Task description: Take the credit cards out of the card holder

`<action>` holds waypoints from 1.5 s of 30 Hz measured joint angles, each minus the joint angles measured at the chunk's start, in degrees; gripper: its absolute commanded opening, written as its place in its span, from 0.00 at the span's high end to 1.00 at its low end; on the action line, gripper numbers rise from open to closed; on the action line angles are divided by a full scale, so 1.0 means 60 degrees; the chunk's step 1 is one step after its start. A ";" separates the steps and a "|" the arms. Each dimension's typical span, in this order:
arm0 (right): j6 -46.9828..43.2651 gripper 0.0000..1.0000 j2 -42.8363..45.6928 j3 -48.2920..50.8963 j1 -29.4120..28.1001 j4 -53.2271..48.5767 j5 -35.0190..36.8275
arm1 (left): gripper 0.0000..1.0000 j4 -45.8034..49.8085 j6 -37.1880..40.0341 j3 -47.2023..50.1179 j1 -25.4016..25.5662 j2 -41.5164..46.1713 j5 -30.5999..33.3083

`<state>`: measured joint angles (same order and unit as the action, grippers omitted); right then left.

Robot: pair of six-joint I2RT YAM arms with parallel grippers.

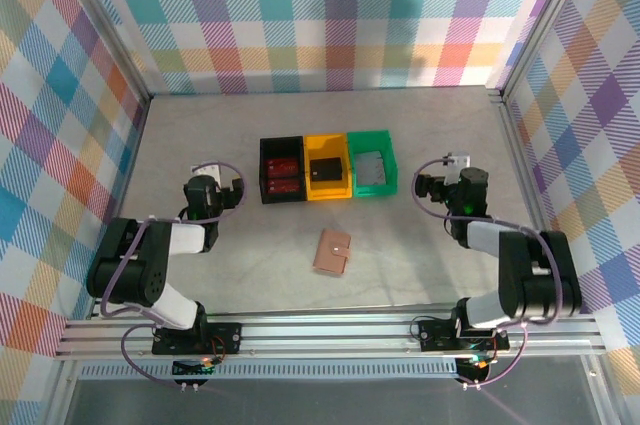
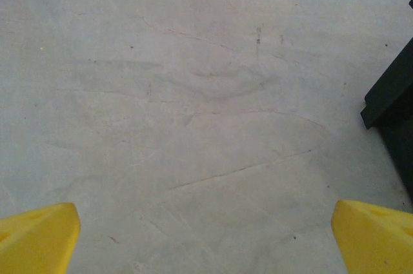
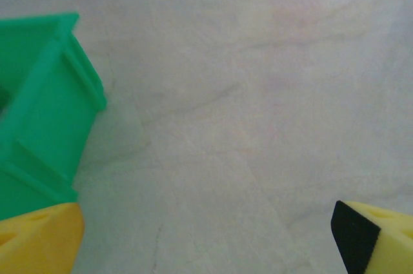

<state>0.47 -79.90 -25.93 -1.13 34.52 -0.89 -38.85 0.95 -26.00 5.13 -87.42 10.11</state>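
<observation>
The card holder (image 1: 333, 251), a small tan-brown leather wallet, lies folded shut on the table in front of the bins, between the two arms. With the wallet closed, the credit cards are hidden. My left gripper (image 1: 205, 185) hovers over bare table to the left of the black bin, open, its yellow fingertips (image 2: 39, 235) wide apart with nothing between them. My right gripper (image 1: 445, 183) is open too, to the right of the green bin, and its fingertips (image 3: 371, 235) are empty.
Three bins stand in a row behind the wallet: a black bin (image 1: 281, 169) holding red items, a yellow bin (image 1: 328, 167) holding a flat dark item, and a green bin (image 1: 372, 163) holding a grey item. The black bin's edge (image 2: 393, 100) and the green bin's wall (image 3: 39, 113) lie near the grippers.
</observation>
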 measured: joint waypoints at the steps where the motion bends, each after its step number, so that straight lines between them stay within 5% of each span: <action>1: 0.0018 0.01 0.0386 -0.0058 -0.0036 -0.0222 0.0051 | 0.00 0.0463 0.0000 -0.0208 0.0004 0.0182 0.0011; 9: 0.1545 0.01 0.2878 -0.1042 -0.0204 -0.2211 -0.1144 | 0.00 0.4073 -0.2204 -0.2790 0.0015 0.2976 0.0120; 17: 0.5340 0.01 0.3971 -0.1526 -0.0532 -0.4397 -0.1373 | 0.00 0.7420 -0.4586 -0.5319 -0.0047 0.2856 -0.3016; 25: 0.5278 0.01 0.2707 -0.4488 -0.3843 -0.8000 0.0903 | 0.00 0.9191 -0.5701 -0.3406 0.0477 0.4444 -0.3209; 34: 0.5810 0.04 0.0164 -0.6218 -0.7191 -1.0958 0.3442 | 0.00 1.0648 -0.5883 -0.3049 0.2208 0.5497 -0.1963; 45: 0.7096 0.21 -0.1351 -0.6940 -0.9187 -1.2364 0.3971 | 0.00 1.0990 -0.6659 -0.1858 0.4594 0.5158 -0.0936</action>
<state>43.05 -88.01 -67.57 -56.25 -39.66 22.94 27.09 -39.00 -37.15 32.69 -56.47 4.49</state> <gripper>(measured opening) 0.811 0.996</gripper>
